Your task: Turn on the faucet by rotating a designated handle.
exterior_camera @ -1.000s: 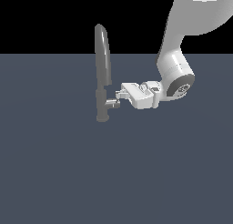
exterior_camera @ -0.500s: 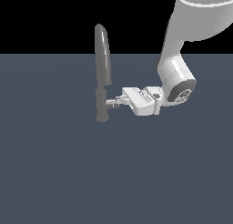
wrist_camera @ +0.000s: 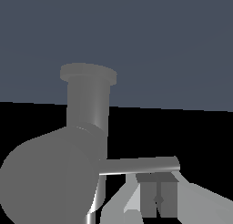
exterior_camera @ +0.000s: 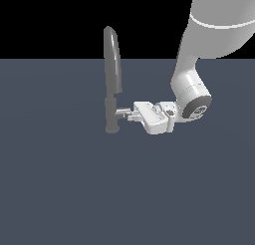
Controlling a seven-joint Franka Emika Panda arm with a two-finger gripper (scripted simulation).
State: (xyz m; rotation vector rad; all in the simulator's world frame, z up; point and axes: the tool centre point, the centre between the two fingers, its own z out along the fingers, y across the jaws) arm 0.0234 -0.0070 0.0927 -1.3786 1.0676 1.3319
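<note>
**Gripper at faucet handle**

Gripper (exterior_camera: 130,114) is laid level against the handle (exterior_camera: 122,110); its opening and any hold cannot be told. Faucet (exterior_camera: 112,79) is stood mid-surface. Floor (exterior_camera: 60,189): plain slate, black backdrop. Arm (exterior_camera: 209,35) is cut off at the frame's top.

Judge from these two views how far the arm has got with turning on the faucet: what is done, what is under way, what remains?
Done: the approach. The claw has reached the handle sticking out of the faucet column. In hand: contact; the wrist view shows the handle's rod lying next to the fingertips, though a firm grip cannot be confirmed. Left: the rotation itself; no water shows, and how far the handle has turned cannot be told.
</note>
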